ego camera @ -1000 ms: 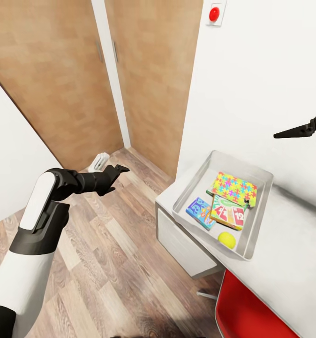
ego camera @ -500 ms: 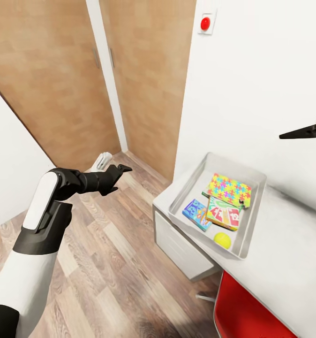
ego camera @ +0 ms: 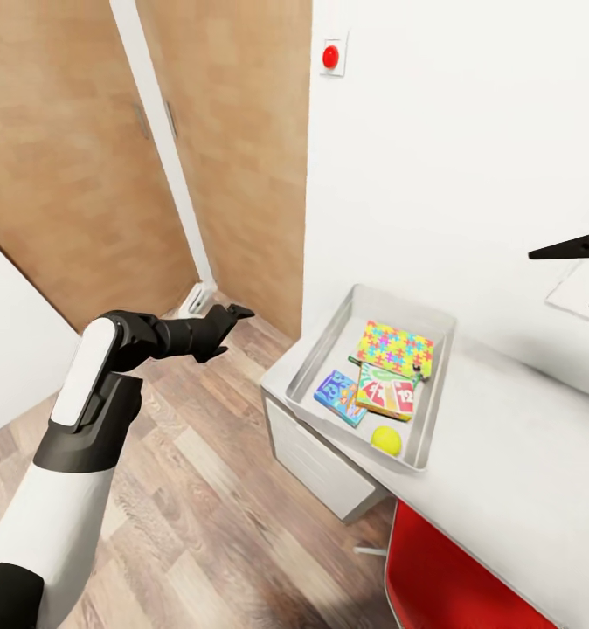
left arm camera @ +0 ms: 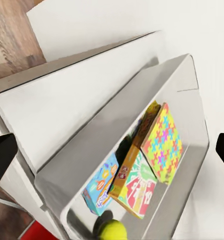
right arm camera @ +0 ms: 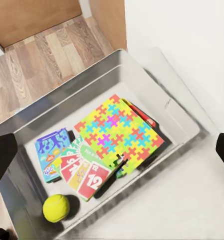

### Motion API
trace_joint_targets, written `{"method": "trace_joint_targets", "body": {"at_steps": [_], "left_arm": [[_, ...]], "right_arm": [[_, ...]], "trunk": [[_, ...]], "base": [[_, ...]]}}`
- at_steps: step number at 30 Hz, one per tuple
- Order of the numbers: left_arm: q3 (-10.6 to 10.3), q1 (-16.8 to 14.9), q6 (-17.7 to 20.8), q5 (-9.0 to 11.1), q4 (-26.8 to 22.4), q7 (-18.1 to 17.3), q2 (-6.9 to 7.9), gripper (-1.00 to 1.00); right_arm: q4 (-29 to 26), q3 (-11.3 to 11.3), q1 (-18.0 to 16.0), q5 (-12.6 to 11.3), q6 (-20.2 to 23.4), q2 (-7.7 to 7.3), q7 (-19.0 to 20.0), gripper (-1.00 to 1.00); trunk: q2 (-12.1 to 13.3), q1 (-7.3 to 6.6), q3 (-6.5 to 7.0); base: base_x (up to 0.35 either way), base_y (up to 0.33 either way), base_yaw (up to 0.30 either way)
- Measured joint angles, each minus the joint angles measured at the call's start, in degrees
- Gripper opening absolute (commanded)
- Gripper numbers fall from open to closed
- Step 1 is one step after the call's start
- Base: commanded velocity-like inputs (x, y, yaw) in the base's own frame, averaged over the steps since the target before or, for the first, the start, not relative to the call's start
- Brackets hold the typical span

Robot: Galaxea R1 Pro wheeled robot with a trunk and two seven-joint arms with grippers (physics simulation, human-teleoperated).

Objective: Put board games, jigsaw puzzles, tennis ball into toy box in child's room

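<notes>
i have the shallow light grey open-topped toy box (ego camera: 441, 349) sitting at the end of the pale grey tabletop (ego camera: 522, 472), by the white wall. inside it: a multicoloured jigsaw puzzle square (ego camera: 395, 348) on top of the pile, a yellow-green board game box with red and orange print (ego camera: 385, 393) under its edge, a light blue board game box (ego camera: 339, 397) beside that, and the small yellow-green tennis ball (ego camera: 385, 439) near the rim.

my left gripper (ego camera: 227, 325) hangs over the wood-plank floor (ego camera: 198, 507), well apart from the box, empty; both wrist views show fingertips spread wide with nothing between. right gripper (ego camera: 564, 249) is up by the wall, empty too.

handling guess: game boxes are light, stiff, slick, so pinch a long edge. the ball rolls, so close across its middle. the puzzle is thin, so lift it by a corner.
</notes>
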Motion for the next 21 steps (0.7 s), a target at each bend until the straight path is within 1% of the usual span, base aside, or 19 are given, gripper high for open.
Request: {"method": "trace_joint_targets", "body": {"at_steps": [3,4,5,6,7,9,10,12,13,14,15,17,18,20,21], "left_arm": [[-0.7,-1.0,0.4,0.0,-0.1,-1.8,-0.74,1.0],[-0.7,-1.0,0.4,0.0,0.0,-1.9,-0.75,1.0],[-0.9,-1.3,0.9,0.0,-0.1,-3.2,-0.92,1.0],[-0.9,-1.3,0.9,0.0,-0.1,-3.2,-0.92,1.0],[-1.0,-1.5,1.5,0.0,-0.1,-5.0,-1.07,1.0],[-1.1,-1.9,3.2,0.0,-0.1,-9.9,-1.29,1.0],[-1.1,-1.9,3.2,-0.1,-0.1,-10.0,-1.29,1.0],[-1.1,-2.1,4.6,0.0,-0.1,-16.4,-1.42,1.0],[-1.1,-2.1,4.7,-0.1,-0.1,-16.5,-1.42,1.0],[-1.1,-2.2,5.2,0.0,-0.1,-19.9,-1.46,1.0],[-1.1,-2.2,5.2,-0.1,-0.1,-20.0,-1.46,1.0],[-1.2,-2.3,6.0,0.0,-0.1,-26.7,-1.54,1.0],[-1.2,-2.3,6.0,-0.1,-0.1,-26.8,-1.54,1.0],[-1.4,-2.4,6.5,0.0,-0.1,-32.3,-1.63,1.0],[-1.4,-2.4,6.5,-0.1,-0.1,-32.4,-1.63,1.0]], "right_arm": [[0.0,0.0,0.0,0.0,0.0,-0.44,0.0,1.0],[0.0,0.0,0.0,0.0,0.0,-0.45,0.0,1.0],[0.0,0.0,0.0,0.0,0.0,-0.64,0.1,1.0],[0.0,0.0,0.0,0.0,0.0,-0.65,0.1,1.0],[0.0,0.0,0.1,0.0,0.0,-0.86,0.1,1.0],[0.0,0.0,0.1,0.0,0.0,-1.22,0.1,1.0],[0.0,0.0,0.1,0.0,0.0,-1.23,0.1,1.0],[0.0,0.0,0.1,0.0,0.0,-1.49,0.1,1.0],[0.0,0.0,0.1,0.0,0.0,-1.49,0.1,1.0],[0.0,0.0,0.2,0.0,0.0,-1.62,0.1,1.0],[0.0,0.0,0.2,0.0,0.0,-1.62,0.1,1.0],[0.0,0.0,0.4,0.0,0.0,-1.87,0.2,1.0],[0.0,0.0,0.4,0.0,0.0,-1.87,0.2,1.0],[0.0,0.0,0.6,0.0,0.0,-2.04,0.2,1.0],[0.0,0.0,0.6,0.0,0.0,-2.04,0.2,1.0]], "trunk": [[0.0,0.0,0.2],[0.0,0.0,0.27],[0.0,0.0,0.34],[0.0,0.0,0.41],[0.0,0.0,0.47],[0.0,0.0,0.61],[0.0,0.0,0.67],[0.0,0.0,0.81],[0.0,0.0,0.87],[0.0,0.0,0.94],[0.0,0.0,1.01],[0.0,0.0,1.14],[0.0,0.0,1.21],[0.0,0.0,1.34],[0.0,0.0,1.41]], "base": [[0.0,0.0,-0.232],[0.0,0.0,-0.233],[0.0,0.0,-0.233],[0.0,0.0,-0.234],[0.0,0.0,-0.235],[0.0,0.0,-0.235],[0.0,0.0,-0.236],[0.0,0.0,-0.236],[0.0,0.0,-0.236],[0.0,0.0,-0.236],[0.0,0.0,-0.237],[0.0,0.0,-0.237],[0.0,0.0,-0.237],[0.0,0.0,-0.237],[0.0,0.0,-0.237]]}}
